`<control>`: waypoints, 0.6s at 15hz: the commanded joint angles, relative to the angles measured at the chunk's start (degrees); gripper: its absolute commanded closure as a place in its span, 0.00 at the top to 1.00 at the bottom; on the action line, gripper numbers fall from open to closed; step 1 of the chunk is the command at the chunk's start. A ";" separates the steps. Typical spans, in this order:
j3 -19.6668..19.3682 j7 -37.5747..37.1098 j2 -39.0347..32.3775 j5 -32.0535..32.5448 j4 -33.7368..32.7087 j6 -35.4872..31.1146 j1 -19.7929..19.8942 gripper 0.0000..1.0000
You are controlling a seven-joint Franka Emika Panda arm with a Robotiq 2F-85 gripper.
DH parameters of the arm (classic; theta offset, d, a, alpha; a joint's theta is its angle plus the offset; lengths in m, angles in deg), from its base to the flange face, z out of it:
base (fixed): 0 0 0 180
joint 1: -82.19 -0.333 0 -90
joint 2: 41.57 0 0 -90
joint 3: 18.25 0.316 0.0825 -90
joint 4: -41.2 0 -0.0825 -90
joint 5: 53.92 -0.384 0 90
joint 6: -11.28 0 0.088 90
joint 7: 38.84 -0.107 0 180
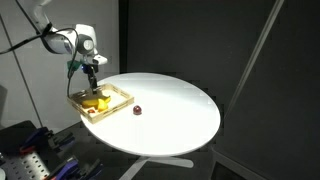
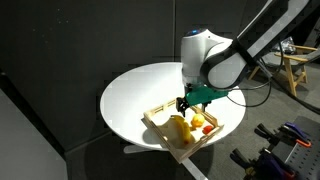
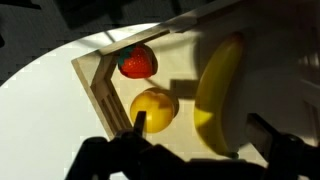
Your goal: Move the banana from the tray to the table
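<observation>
The slim yellow banana [image 3: 215, 90] lies in the light wooden tray [image 3: 93, 85] and shows in both exterior views [image 1: 94, 100] [image 2: 177, 125]. The tray [image 1: 120, 96] [image 2: 155, 122] sits at the edge of the round white table [image 1: 175, 105] [image 2: 135, 90]. My gripper [image 3: 203, 125] is open and hangs just above the tray, one finger on each side of the banana's lower end. It also shows in both exterior views [image 1: 91, 72] [image 2: 185, 103]. The fingers do not touch the banana.
A round orange-yellow fruit [image 3: 153, 106] and a red strawberry-like item [image 3: 137, 62] lie in the tray beside the banana. A small dark red object [image 1: 136, 110] sits on the table near the tray. Dark curtains surround the table.
</observation>
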 commanded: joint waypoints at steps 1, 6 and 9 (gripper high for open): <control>-1.76 -1.74 -2.85 1.62 -2.76 0.69 -1.83 1.00; -3.27 -1.52 -5.91 1.50 -4.35 0.32 -3.37 1.00; -3.93 -1.55 -7.52 1.41 -5.41 0.44 -4.24 1.00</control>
